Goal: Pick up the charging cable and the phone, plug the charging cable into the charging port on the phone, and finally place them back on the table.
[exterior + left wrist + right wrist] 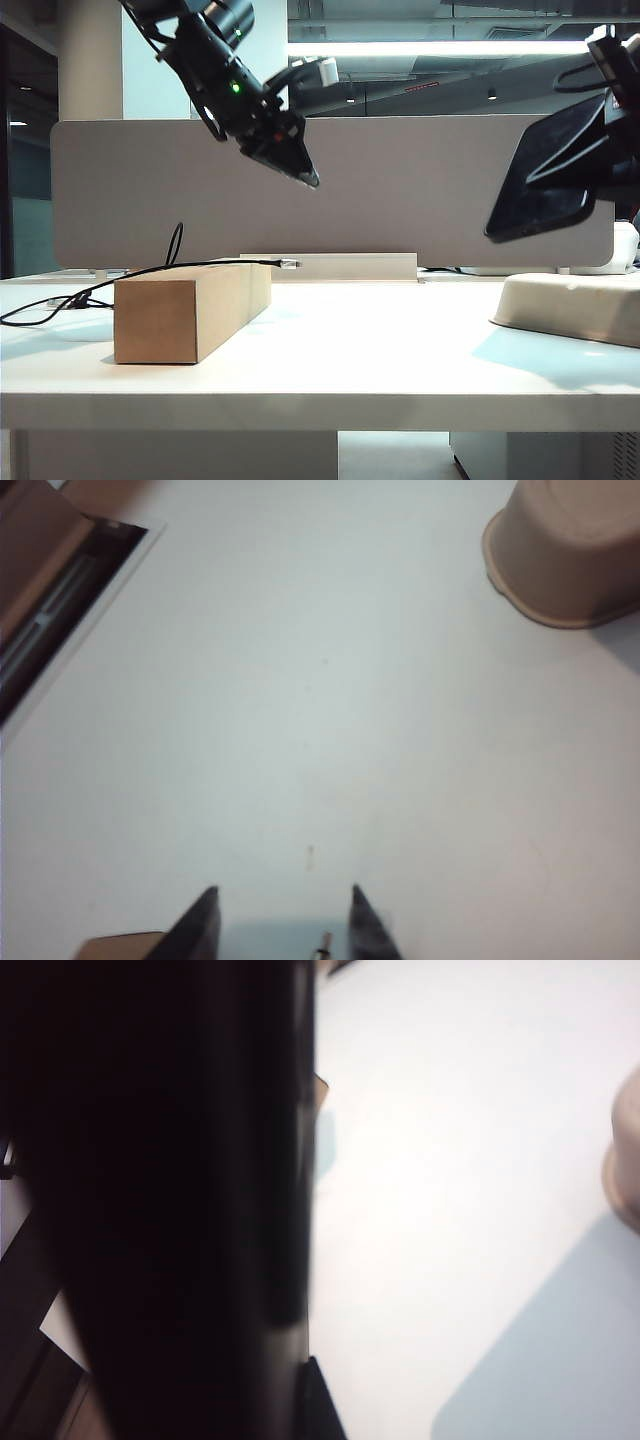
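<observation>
My left gripper (305, 172), fingers spread and empty, hangs above the thin black charging cable's silver plug (288, 263), cord running along the cardboard box (190, 310). My right gripper (600, 150) clamps the glossy black phone (540, 185), well off to the side.

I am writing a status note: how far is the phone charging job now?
Done: the right claw holds the phone in the air. In hand: the open left claw hangs empty above the charging cable, which lies on the cardboard box. Left: grasping the cable, plugging in, placing both back.
</observation>
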### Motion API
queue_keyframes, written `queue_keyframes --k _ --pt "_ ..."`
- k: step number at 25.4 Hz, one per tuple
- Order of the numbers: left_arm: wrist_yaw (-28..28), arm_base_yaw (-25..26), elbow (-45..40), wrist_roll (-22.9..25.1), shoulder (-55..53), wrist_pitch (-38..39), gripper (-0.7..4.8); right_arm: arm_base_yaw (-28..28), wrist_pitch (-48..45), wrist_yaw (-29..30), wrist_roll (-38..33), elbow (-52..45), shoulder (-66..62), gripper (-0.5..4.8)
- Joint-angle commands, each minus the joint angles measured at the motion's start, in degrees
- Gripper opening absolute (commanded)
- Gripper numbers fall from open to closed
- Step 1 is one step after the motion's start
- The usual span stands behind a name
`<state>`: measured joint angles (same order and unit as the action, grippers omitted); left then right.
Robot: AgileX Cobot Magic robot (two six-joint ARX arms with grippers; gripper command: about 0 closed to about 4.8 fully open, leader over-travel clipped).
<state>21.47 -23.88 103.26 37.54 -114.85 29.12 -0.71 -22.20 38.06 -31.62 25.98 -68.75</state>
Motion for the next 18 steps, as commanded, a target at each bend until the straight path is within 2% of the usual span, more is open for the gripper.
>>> queue_keyframes --k 1,3,6,12,18 --pt "-2.5 0.0 3.3 0.4 -2.4 4.6 1.56 0.0 -0.4 0.7 1.7 0.3 0.4 -0.06" --pt "-5.0 0.0 7.3 2.0 -5.3 11.0 1.56 0.0 -0.2 0.7 1.9 0.3 0.4 -0.06" --pt "-7.0 0.0 10.3 3.2 -7.4 16.1 1.56 0.0 -0.2 0.7 1.9 0.3 0.4 -0.06" --pt "-8.9 -0.1 11.7 10.8 -8.2 18.6 1.57 0.0 0.1 0.6 1.9 0.3 0.4 -0.06" --pt "-12.3 -0.1 11.6 11.8 -8.7 18.7 1.57 0.0 0.1 0.6 1.9 0.3 0.4 -0.06"
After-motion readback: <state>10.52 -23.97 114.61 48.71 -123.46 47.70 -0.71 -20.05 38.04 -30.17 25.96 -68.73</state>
